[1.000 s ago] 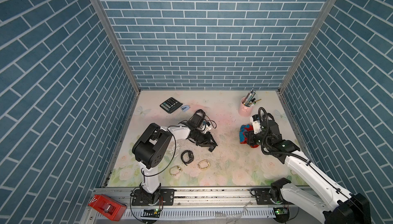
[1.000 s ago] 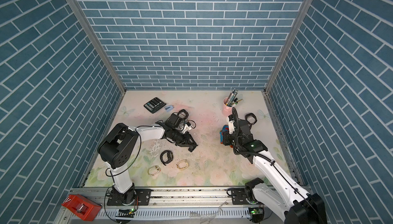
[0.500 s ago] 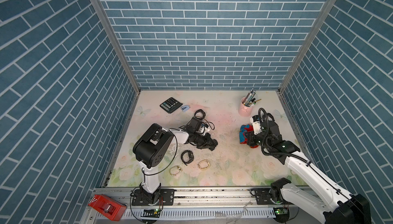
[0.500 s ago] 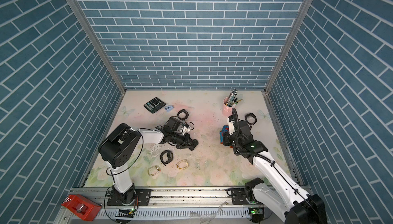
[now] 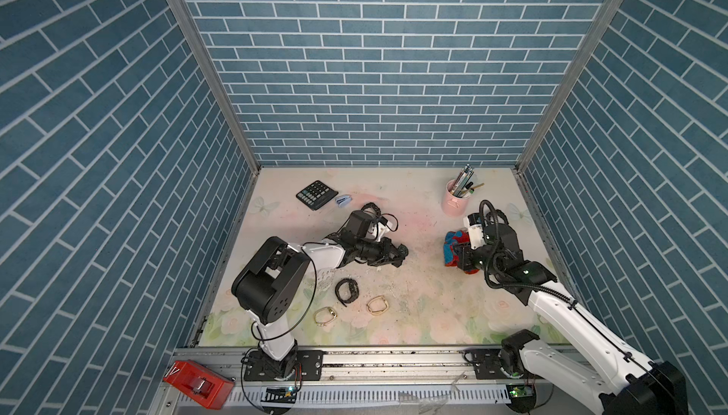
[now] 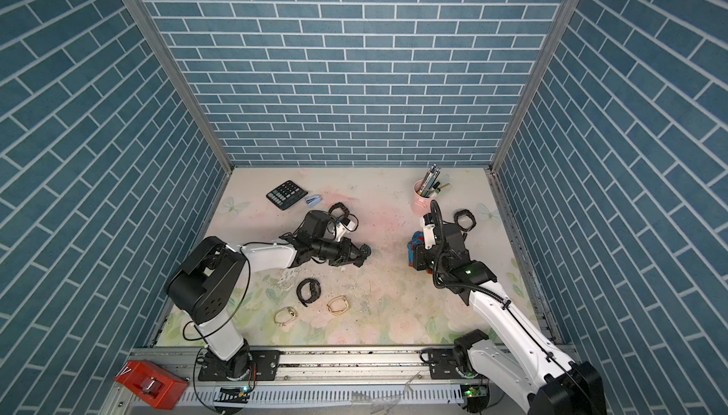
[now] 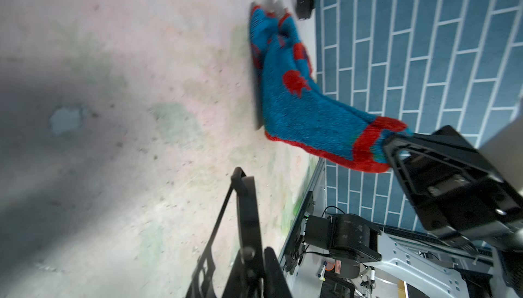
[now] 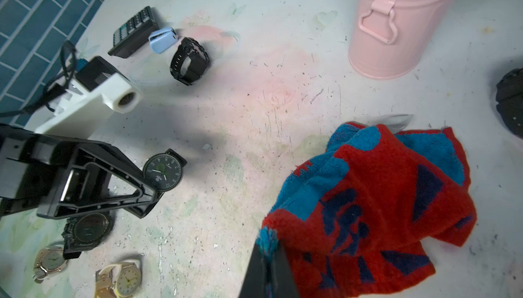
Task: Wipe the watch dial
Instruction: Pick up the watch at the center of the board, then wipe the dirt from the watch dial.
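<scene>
left gripper (image 5: 397, 254) jaws tight on black round dark-dial wristwatch (image 8: 162, 172) mid-worktop (image 5: 433, 298); right gripper (image 8: 268, 251) likewise on red-blue terry cloth (image 8: 368, 203) near right edge

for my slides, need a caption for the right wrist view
Left hand holds a dark-faced watch, right hand grips a red and blue towel, the two not yet touching

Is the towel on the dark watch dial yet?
No: the towel hangs from the right gripper, clear of the dark-dial watch.
</scene>
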You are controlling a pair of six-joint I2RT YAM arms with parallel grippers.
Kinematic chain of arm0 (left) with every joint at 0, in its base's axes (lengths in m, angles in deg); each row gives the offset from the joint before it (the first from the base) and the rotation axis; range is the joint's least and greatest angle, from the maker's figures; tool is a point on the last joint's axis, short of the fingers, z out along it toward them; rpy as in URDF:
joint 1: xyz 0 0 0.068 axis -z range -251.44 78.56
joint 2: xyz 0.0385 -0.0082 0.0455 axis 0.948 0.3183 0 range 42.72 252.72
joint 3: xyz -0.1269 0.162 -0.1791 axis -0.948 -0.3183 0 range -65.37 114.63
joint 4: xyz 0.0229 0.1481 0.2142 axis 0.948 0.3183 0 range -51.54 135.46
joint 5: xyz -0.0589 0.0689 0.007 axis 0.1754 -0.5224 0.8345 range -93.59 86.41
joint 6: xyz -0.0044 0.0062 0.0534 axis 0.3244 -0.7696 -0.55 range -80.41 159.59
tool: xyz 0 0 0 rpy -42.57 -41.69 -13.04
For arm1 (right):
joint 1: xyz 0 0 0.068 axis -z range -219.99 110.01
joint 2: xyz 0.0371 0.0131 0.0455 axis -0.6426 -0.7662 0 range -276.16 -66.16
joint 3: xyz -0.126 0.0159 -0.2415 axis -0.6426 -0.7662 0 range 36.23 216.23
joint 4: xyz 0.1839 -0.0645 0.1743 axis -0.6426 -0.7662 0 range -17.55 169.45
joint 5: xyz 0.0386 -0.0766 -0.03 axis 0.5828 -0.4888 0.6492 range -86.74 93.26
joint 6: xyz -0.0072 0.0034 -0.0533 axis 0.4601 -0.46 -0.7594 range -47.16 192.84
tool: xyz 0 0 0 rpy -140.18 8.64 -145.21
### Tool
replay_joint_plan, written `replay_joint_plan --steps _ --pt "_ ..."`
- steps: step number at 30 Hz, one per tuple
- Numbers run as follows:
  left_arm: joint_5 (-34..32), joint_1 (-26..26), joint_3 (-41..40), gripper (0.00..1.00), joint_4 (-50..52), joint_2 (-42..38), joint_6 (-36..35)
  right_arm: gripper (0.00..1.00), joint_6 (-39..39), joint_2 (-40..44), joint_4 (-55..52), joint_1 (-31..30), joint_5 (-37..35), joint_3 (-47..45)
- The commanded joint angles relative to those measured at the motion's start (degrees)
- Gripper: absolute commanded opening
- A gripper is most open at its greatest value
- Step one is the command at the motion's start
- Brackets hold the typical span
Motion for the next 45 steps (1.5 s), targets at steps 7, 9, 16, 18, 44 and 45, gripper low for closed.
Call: replay_joint_plan --steps 7,9,16,18,44,45 --pt "-1.1 0.9 -7.3 0.08 -24.9 -6.5 -8.1 0.0 -4.0 8.2 11.5 0.2 9.4 -0.7" --pt "-2.2 1.4 -9.0 0.08 -29.2 -6.9 -11.3 0.0 -3.4 8.5 14.8 0.1 11.7 -1.0" --pt "-2.8 2.9 -9.5 0.08 -33.0 -6.0 -15.7 0.0 0.9 5.2 25.6 0.1 22.6 -2.2" --pt "-2.8 3.4 -9.7 0.08 -33.8 -6.0 -16.6 0.0 2.0 4.1 28.3 -0.2 24.9 -2.7" --pt "-20.4 15.9 -10.7 0.09 -14.5 -21.4 -46.8 0.0 4.7 -9.4 33.8 -11.8 24.5 2.9" --pt "-20.7 16.1 -11.1 0.09 -15.1 -21.7 -46.9 0.0 4.5 -9.4 33.6 -11.7 24.5 2.9"
